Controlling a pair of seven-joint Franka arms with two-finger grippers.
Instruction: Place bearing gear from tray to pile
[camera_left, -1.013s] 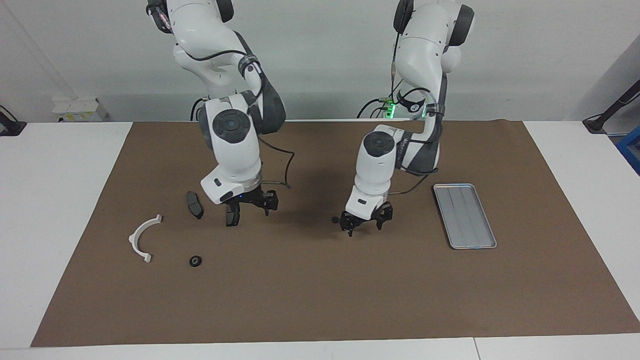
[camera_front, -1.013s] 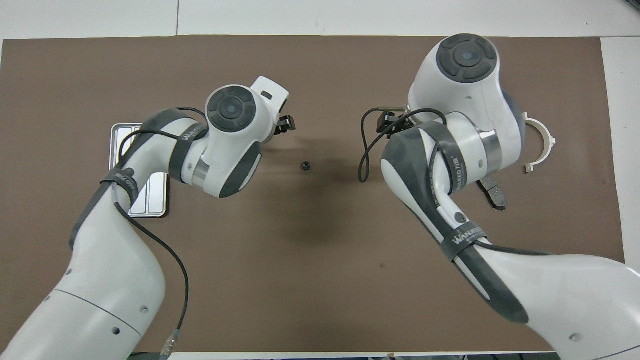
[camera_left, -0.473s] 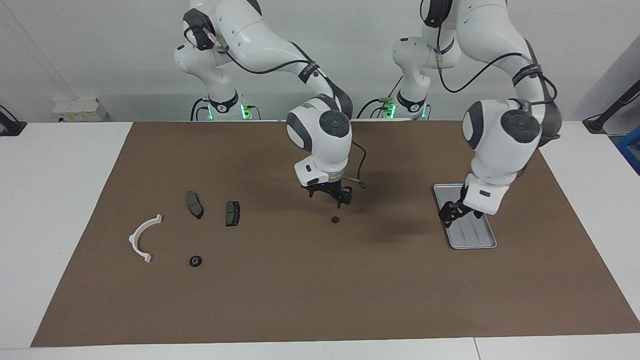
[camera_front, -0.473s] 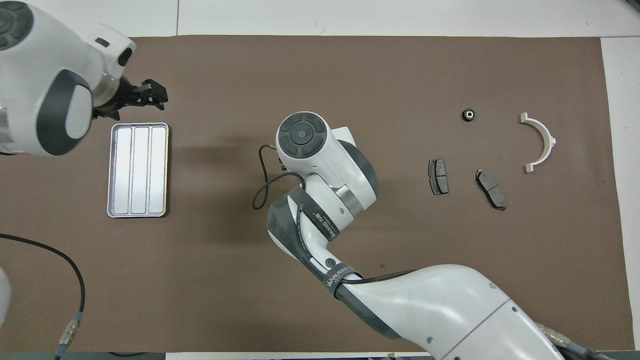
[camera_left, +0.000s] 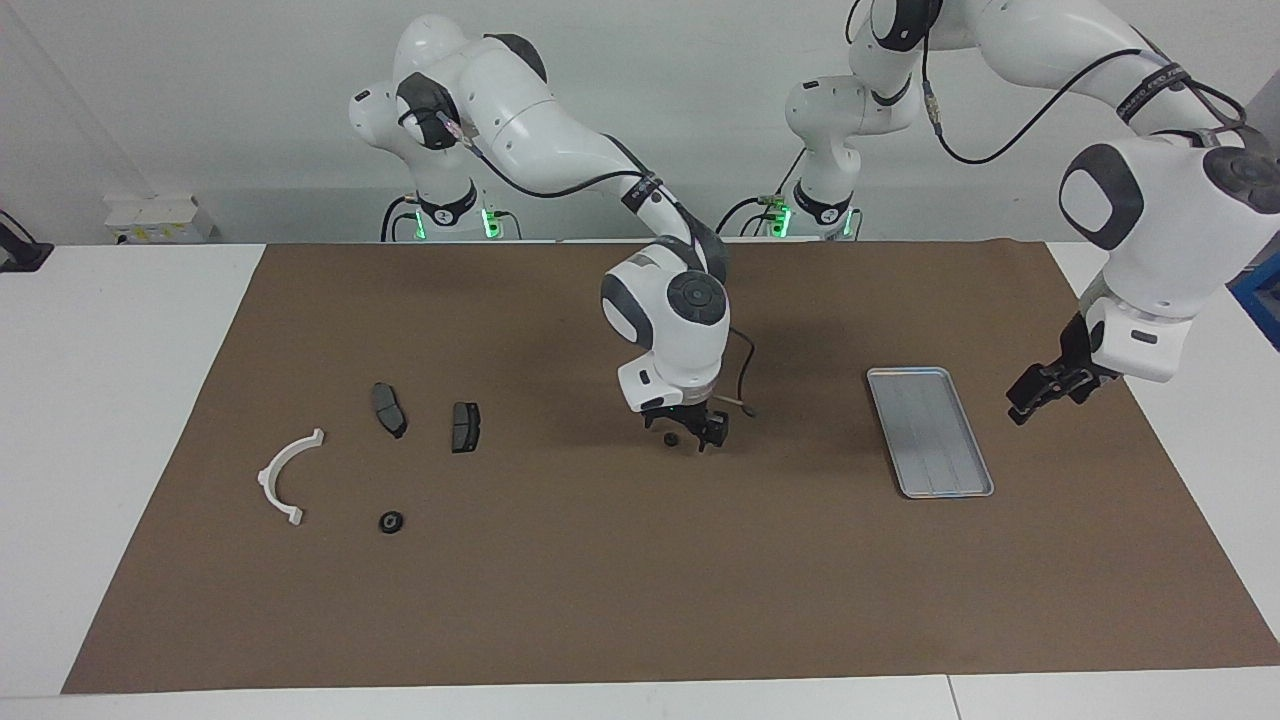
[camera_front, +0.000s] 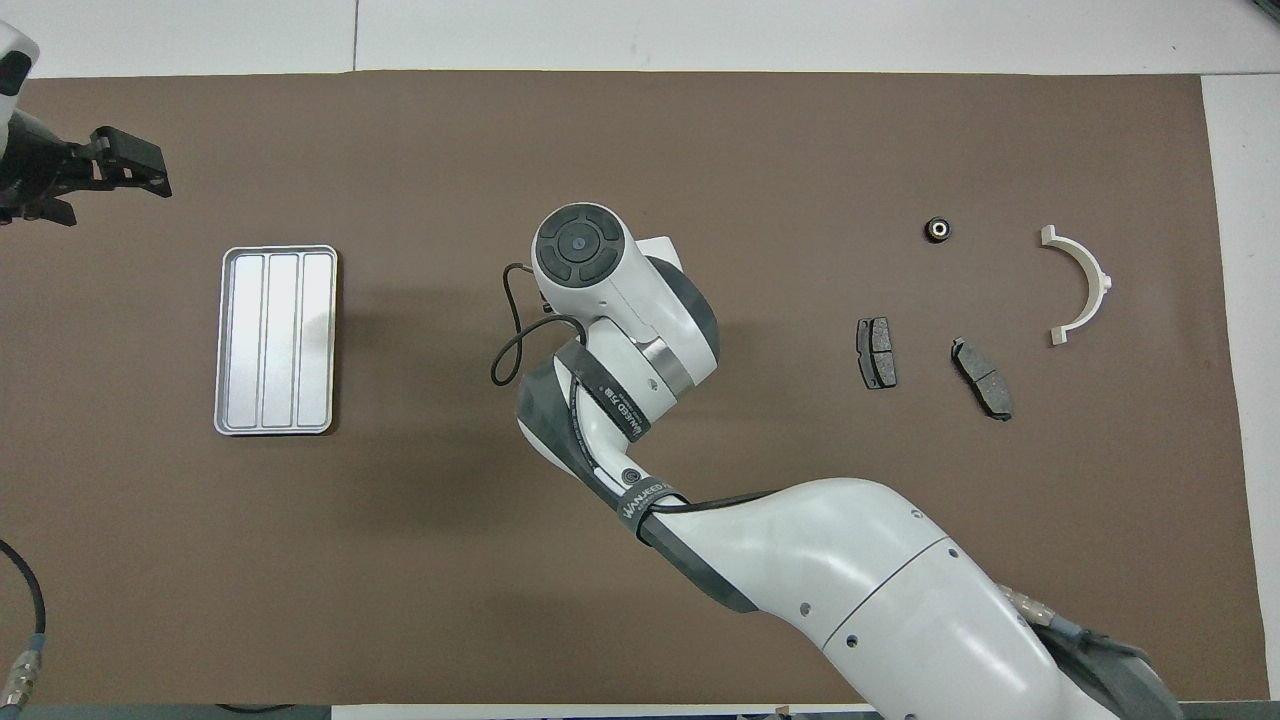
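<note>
Bearing gear (camera_left: 670, 438): small dark ring on the brown mat, off the tray, between the right claw's spread fingers, mid-desk.
Right claw (camera_left: 688, 431): low over the gear, fingers apart, nothing pinched yet.
Step advice: centre over gear, sink to mat, close squarely.
Pile (camera_left: 392, 410): two dark pads, white bracket (camera_left: 285, 476), another gear (camera_left: 390, 521); well apart, toward the right arm's end.
Tray (camera_left: 928, 431): bare.
Left claw (camera_left: 1043, 391): moving away, spread, empty, over the mat just past the tray.

Right gripper (camera_left: 688, 428) low over small gear (camera_left: 671, 438).
</note>
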